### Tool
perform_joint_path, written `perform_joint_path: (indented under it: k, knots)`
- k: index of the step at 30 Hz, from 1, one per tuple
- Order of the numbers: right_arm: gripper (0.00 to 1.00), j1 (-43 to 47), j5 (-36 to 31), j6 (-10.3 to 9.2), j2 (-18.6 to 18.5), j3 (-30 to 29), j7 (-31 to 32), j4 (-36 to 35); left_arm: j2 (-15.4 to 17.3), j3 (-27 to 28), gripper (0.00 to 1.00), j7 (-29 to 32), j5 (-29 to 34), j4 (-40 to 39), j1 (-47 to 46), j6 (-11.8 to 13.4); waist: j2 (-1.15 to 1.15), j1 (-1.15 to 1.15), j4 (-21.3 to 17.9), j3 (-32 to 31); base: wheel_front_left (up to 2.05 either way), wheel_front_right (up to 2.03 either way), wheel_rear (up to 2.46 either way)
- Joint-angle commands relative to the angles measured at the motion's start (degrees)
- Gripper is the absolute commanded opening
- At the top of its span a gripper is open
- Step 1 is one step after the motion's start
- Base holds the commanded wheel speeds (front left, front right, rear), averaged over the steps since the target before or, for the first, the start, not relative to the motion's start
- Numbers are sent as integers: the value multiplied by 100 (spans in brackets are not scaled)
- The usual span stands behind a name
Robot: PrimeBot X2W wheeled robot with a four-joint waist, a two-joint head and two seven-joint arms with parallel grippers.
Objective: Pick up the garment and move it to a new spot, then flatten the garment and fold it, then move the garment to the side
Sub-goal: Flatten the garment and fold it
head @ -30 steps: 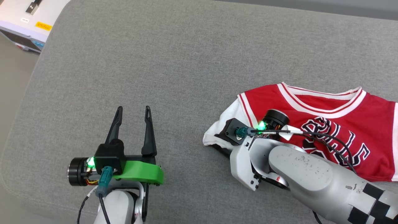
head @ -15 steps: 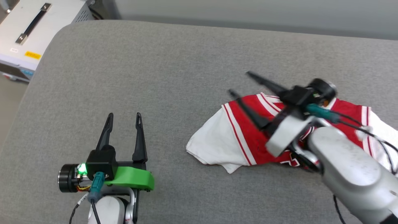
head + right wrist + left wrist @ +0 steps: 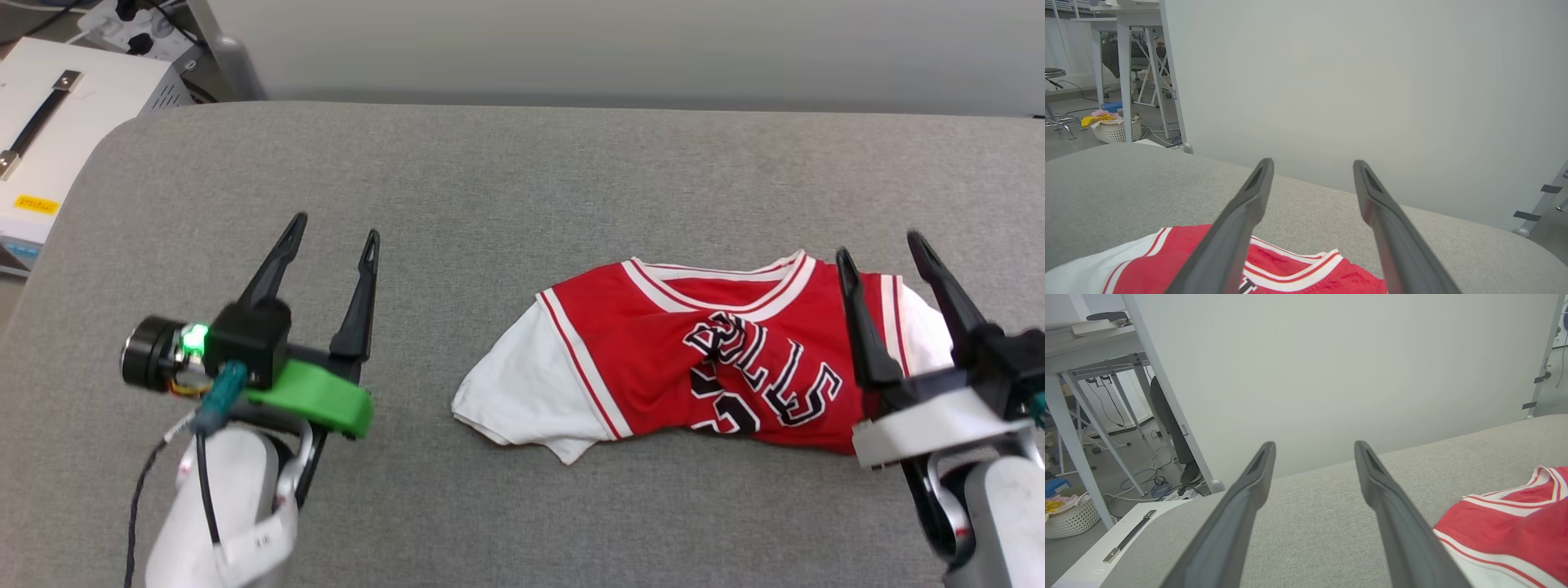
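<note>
left pincer (image 3: 336, 225): fingers spread wide, hovering over bare grey tabletop (image 3: 506, 180), well apart from the garment (image 3: 653, 359), pointing toward the far edge

right pincer (image 3: 877, 245): fingers also spread wide, sitting at the garment's right end. In the head view its left finger overlaps the red cloth and the other finger overlaps the white sleeve there. Contact with the fabric: none

garment: lies front up on the tabletop, right of centre in the head view, between the two pincers but much nearer the right one. Striped collar (image 3: 718, 286) faces the far edge. One white sleeve (image 3: 522, 392) is laid out flat toward the left pincer's side. Red body is rumpled, with a crease running through the black lettering (image 3: 775, 376), and the number is partly hidden in the fold. Bottom hem looks tucked under, so it's not flat

right wrist view: red cloth and collar trim lie under and between the fingers, with tabletop and a pale wall panel (image 3: 1351, 81) beyond

left wrist view: collar edge of the garment at lower right, beside the right-hand finger

off the tabletop: white case (image 3: 73, 106) with a black handle at the far left corner, and a white basket (image 3: 1116, 128) of cloth on the floor
</note>
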Motion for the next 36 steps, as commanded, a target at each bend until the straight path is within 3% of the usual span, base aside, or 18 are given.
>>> perform_joint_path:
  k: [1, 6, 11, 12, 15, 20, 33, 34, 36]
  knots:
    - [100, 204, -77, -2, 89, -129, -37, -84, 120, -92, 100, 154, -147, 86, -296, -69, 0, 0, -54, -38, 0, 0, 0]
    - [100, 654, -277, -2, 297, -484, 4, -265, 556, -845, 100, 1543, -1099, 290, -993, -145, 0, 0, -153, -40, 0, 0, 0]
    - [100, 818, -418, -2, 398, -686, 30, -424, 1198, -1905, 100, 3385, -2685, 228, -1575, -149, 0, 0, -252, 50, 0, 0, 0]
    - [100, 820, -480, -2, 429, -733, 43, -494, 1394, -2337, 100, 4193, -3498, 218, -1790, -149, 0, 0, -307, 149, 0, 0, 0]
    - [100, 769, -526, -2, 444, -705, 50, -513, 1666, -2906, 100, 4791, -3818, 271, -2016, -149, 0, 0, -370, 280, 0, 0, 0]
    - [100, 590, -562, -2, 416, -614, 45, -483, 1805, -3622, 100, 5170, -4109, 568, -2245, -150, 0, 0, -488, 517, 0, 0, 0]
    - [100, 171, -596, -2, 387, -512, -17, -276, 1777, -5276, 100, 5144, -4352, 1554, -2588, -150, 0, 0, -717, 938, 0, 0, 0]
    - [100, 163, -601, -2, 395, -525, -21, -264, 1780, -5390, 89, 5092, -4389, 1594, -2614, -150, 0, 0, -717, 942, 0, 0, 0]
    - [100, 166, -606, -2, 405, -547, -27, -246, 1824, -5565, 0, 4939, -4436, 1606, -2684, -150, 0, 0, -713, 929, 0, 0, 0]
